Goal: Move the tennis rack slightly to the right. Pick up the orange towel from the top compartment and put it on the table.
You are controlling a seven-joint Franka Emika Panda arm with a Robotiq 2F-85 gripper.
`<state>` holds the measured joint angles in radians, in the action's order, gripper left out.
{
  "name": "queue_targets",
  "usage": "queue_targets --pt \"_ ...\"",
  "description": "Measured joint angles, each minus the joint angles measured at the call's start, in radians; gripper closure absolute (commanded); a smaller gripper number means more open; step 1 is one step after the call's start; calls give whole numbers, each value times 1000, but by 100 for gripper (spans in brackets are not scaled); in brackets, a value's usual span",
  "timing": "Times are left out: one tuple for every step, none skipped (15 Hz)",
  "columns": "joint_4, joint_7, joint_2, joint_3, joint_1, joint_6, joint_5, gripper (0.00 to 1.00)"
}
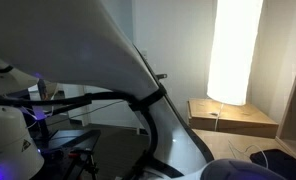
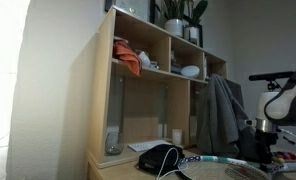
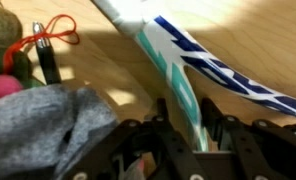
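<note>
Straddling the racket point(image 3: 218, 70) shaft on the table point(image 3: 108, 60): gripper point(image 3: 185, 118), jaws half apart, clamped or loose not discernible. Step in hand, judged: racket shift rightward. Next: towel point(image 2: 128, 62), upper shelf point(image 2: 98, 90) compartment; calls for letting go, lifting high

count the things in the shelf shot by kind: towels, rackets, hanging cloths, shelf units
In an exterior view:
orange towel: 1
racket: 1
gray cloth, hanging: 1
shelf unit: 1
total: 4
</note>
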<state>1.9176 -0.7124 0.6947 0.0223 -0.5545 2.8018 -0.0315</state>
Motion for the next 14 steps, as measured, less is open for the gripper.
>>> queue_targets --pt "-6 2 4 -4 -7 0 0 44" --pt "-11 3 8 -8 -16 0 0 36" --pt "-14 6 12 -11 -21 1 0 29" --pt "-16 7 14 -12 -22 1 0 26" --pt "-17 8 16 -12 -23 2 0 26" --pt "-17 8 17 -12 -23 2 0 26" --pt "-17 8 17 -12 -23 2 0 26" --pt "-17 8 17 -13 -23 2 0 26" --pt "-17 8 17 -13 -23 2 0 26" --pt "-17 8 17 -13 -23 2 0 26" --pt "-17 8 17 -13 -23 2 0 26" --pt "-17 8 17 -13 -23 2 0 26" --pt "-17 8 17 -13 -23 2 0 26" --pt "-17 8 17 -13 -23 2 0 26"
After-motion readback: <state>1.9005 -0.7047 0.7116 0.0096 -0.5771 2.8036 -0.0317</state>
